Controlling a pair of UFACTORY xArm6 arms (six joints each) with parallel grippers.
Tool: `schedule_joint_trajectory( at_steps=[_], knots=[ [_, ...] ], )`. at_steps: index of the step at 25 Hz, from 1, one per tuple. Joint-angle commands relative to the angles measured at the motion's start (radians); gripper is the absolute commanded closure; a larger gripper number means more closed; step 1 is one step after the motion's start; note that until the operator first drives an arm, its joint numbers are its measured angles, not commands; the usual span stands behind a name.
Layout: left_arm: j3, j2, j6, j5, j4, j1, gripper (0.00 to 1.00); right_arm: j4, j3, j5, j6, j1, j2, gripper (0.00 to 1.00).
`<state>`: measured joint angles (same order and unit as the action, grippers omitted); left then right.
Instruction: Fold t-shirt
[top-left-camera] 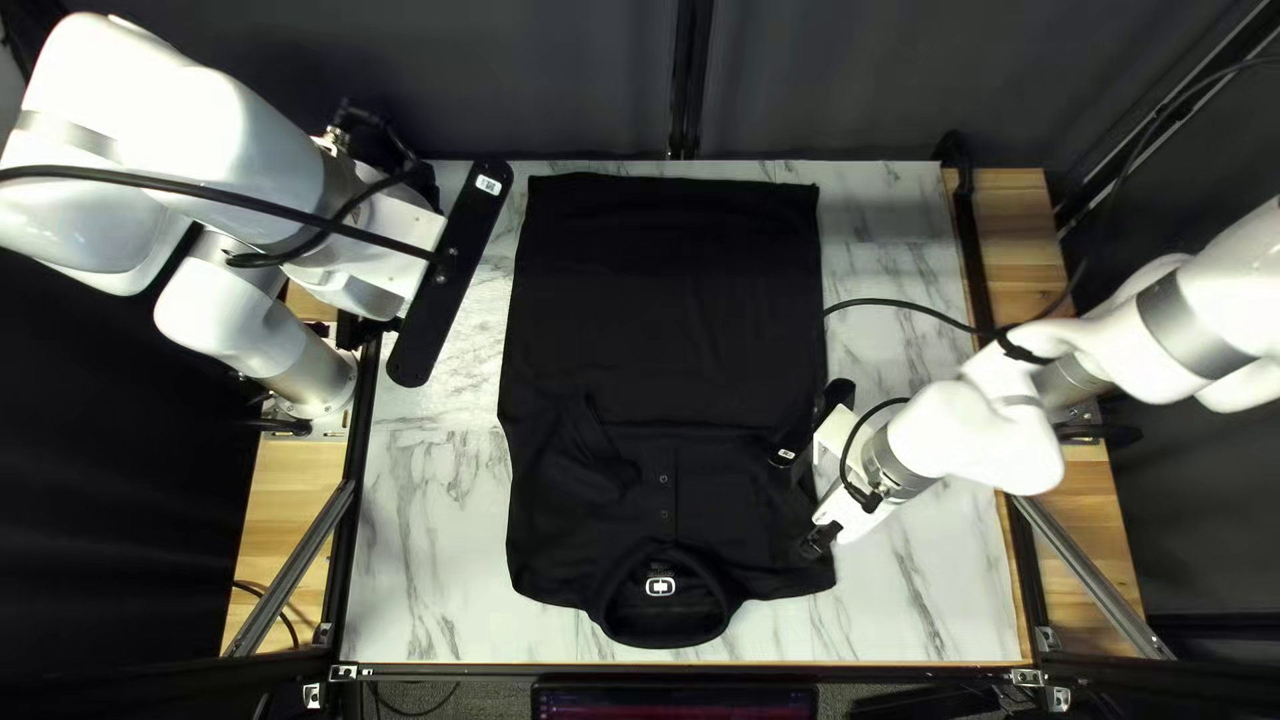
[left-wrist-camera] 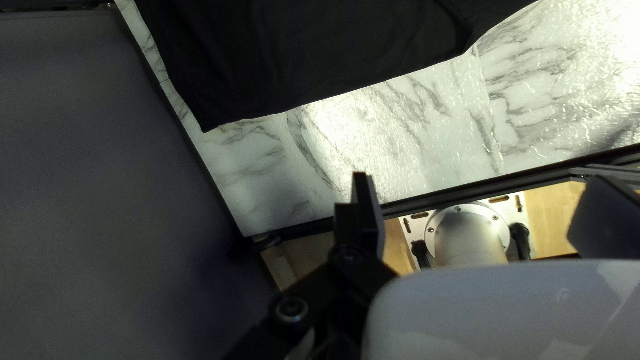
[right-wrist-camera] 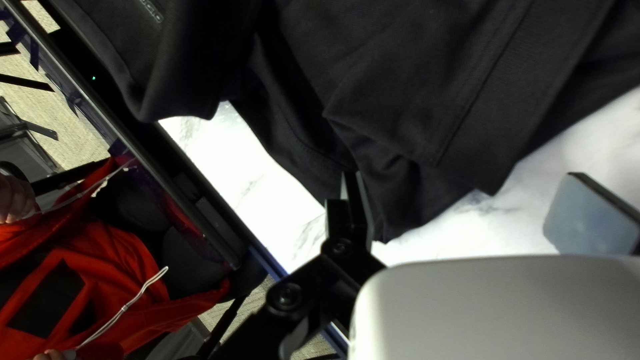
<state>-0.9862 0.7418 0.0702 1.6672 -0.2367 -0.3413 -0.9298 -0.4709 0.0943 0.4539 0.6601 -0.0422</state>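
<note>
T-shirt point(top-left-camera: 667, 307) lies just ahead of right tool point(top-left-camera: 798, 499); fingers parted.

Blk t-shirt point(top-left-camera: 667, 307) flat on tbl point(top-left-camera: 427, 547), placket point(top-left-camera: 664, 494) up, collar point(top-left-camera: 663, 639) twd near edge point(top-left-camera: 467, 662), one sleeve point(top-left-camera: 590, 451) folded in.

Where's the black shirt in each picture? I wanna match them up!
Top left view: the shirt lies in the middle of the table, collar toward the near edge.
Left wrist view: the shirt is ahead of my left gripper, past some bare table.
Right wrist view: the shirt is just ahead of my right gripper.
Shared landmark: the white table with grey streaks.
</note>
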Motion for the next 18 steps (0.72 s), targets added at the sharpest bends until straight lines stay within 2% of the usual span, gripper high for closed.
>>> schedule_joint_trajectory(
  at_steps=[1, 2, 3, 5, 6, 8, 15, 18],
  knots=[
    [0.000, 0.000, 0.000, 0.000, 0.000, 0.000, 0.00, -0.102, -0.033, -0.005, -0.100, 0.008, -0.030, 1.00],
    [0.000, 0.000, 0.000, 0.000, 0.000, 0.000, 0.00, -0.065, -0.030, -0.003, -0.069, 0.002, -0.023, 1.00],
    [0.000, 0.000, 0.000, 0.000, 0.000, 0.000, 0.00, 0.037, -0.021, 0.004, 0.013, -0.016, -0.003, 1.00],
    [0.000, 0.000, 0.000, 0.000, 0.000, 0.000, 0.00, 0.175, -0.012, 0.017, 0.124, -0.040, 0.021, 1.00],
    [0.000, 0.000, 0.000, 0.000, 0.000, 0.000, 0.00, 0.288, -0.011, 0.033, 0.209, -0.064, 0.039, 1.00],
    [0.000, 0.000, 0.000, 0.000, 0.000, 0.000, 0.00, 0.396, -0.015, 0.054, 0.284, -0.090, 0.053, 1.00],
    [0.000, 0.000, 0.000, 0.000, 0.000, 0.000, 0.00, 0.622, -0.068, 0.152, 0.416, -0.160, 0.083, 1.00],
    [0.000, 0.000, 0.000, 0.000, 0.000, 0.000, 0.00, 0.689, -0.129, 0.212, 0.427, -0.193, 0.068, 1.00]
  ],
)
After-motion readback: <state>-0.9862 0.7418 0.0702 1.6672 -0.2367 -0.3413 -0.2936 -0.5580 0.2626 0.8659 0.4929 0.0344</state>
